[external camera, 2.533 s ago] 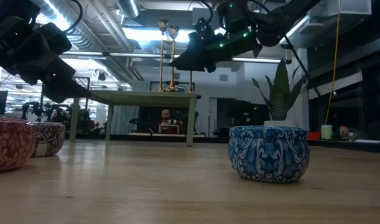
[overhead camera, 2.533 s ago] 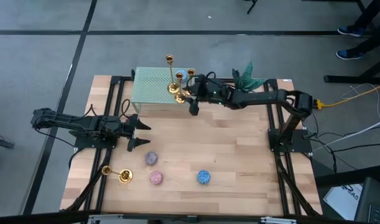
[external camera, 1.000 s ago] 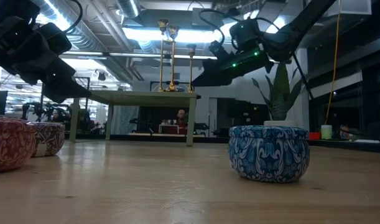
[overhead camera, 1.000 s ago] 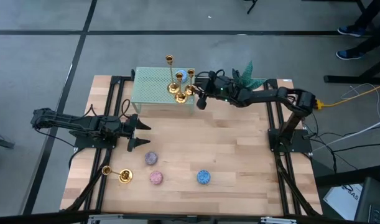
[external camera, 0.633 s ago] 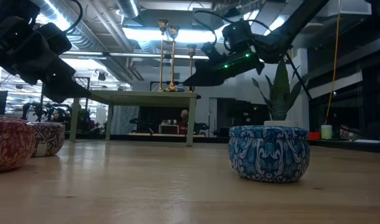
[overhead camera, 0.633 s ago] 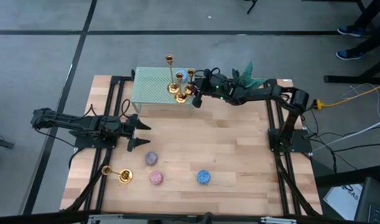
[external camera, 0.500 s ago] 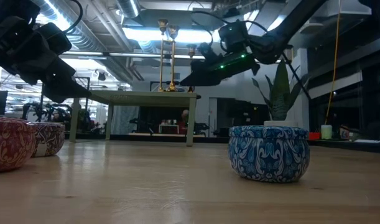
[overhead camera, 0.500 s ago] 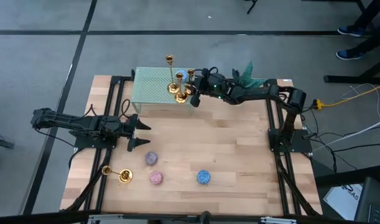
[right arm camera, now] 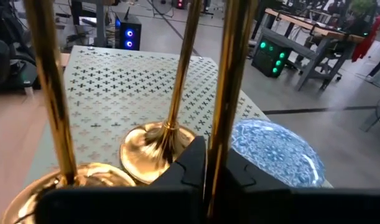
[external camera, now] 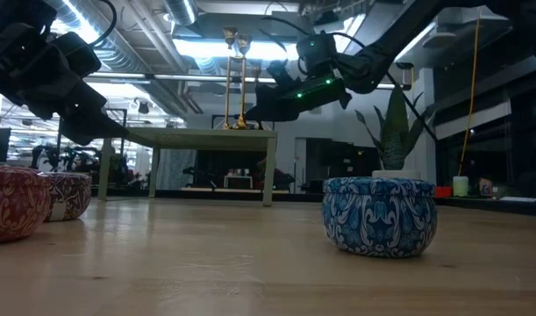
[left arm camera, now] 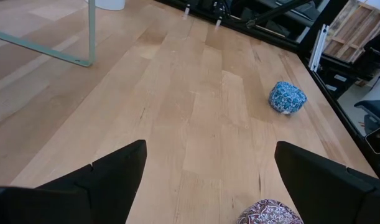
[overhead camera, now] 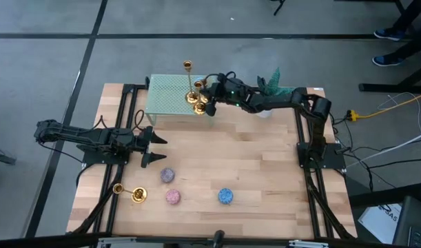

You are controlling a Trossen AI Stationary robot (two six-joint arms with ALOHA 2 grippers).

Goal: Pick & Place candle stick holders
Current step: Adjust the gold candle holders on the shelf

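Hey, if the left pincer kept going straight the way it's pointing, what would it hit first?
Probably nothing close: the open left pincer points across bare wooden table. In its wrist view the blue speckled candle sits off to one side and the purple-grey candle lies below, though depth is uncertain.

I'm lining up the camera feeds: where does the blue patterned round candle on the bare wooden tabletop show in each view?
High view: blue patterned round candle, near the table's front edge.
Low view: right foreground.
Left wrist view: far off on the wood.
Right wrist view: not in it; another blue candle sits on the platform.
Shared landmark: pale green perforated platform.
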